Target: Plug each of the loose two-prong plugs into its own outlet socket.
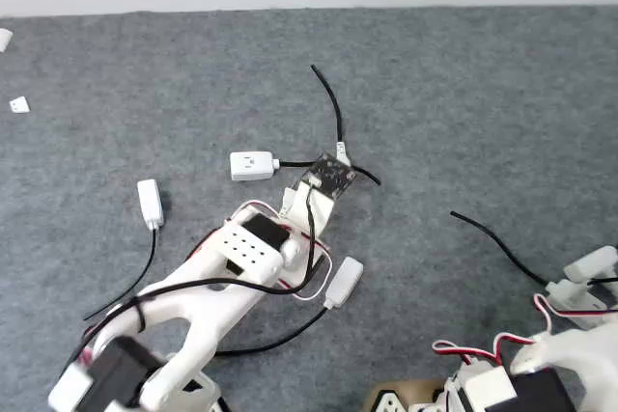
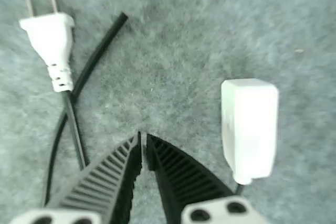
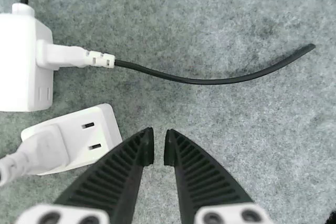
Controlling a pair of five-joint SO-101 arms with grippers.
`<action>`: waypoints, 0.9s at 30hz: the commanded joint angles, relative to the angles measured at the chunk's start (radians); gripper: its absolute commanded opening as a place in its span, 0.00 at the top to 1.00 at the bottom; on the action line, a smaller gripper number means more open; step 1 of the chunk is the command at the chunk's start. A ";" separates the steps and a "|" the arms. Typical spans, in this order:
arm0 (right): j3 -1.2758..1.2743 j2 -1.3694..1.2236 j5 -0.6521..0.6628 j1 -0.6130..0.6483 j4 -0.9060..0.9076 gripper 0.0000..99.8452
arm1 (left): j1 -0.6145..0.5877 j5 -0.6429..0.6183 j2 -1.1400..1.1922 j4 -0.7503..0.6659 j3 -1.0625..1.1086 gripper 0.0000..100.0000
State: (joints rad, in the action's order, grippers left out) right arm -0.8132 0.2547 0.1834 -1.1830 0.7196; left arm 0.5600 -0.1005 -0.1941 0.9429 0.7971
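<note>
**Operator:** Where is the plug, and what state are the grippers in?

**Manual:** The loose two-prong plug (image 2: 48, 34) lies on the grey felt mat (image 2: 173, 51), apart from the white outlet block (image 2: 249, 127). Your left gripper (image 2: 143, 142) sits between them, clenched on nothing. The right gripper (image 3: 159, 148) is slightly open and empty, beside a slotted socket (image 3: 79, 132).

**Operator:** How will the plug handle?

**Manual:** Expect a light, rigid, smooth body with thin prongs. Grasp its flat sides, behind the prongs. The block will probably slide, so brace it.

**Operator:** Any markings?

**Manual:** None legible.
</note>
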 commanded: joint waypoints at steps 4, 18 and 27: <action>0.005 0.005 0.008 0.012 -0.001 0.96 | 0.269 0.006 -0.341 0.092 0.047 0.99; 0.000 0.004 0.002 0.022 -0.001 0.96 | 0.318 0.060 -0.072 -0.017 -0.004 0.99; -0.077 0.004 0.002 0.058 -0.081 0.96 | 0.419 0.068 -0.169 -0.038 0.045 0.99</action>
State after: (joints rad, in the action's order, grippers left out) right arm -0.8915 0.2547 0.1834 -1.1370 0.6690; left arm 0.9559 -0.0407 -0.3000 0.9444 0.8416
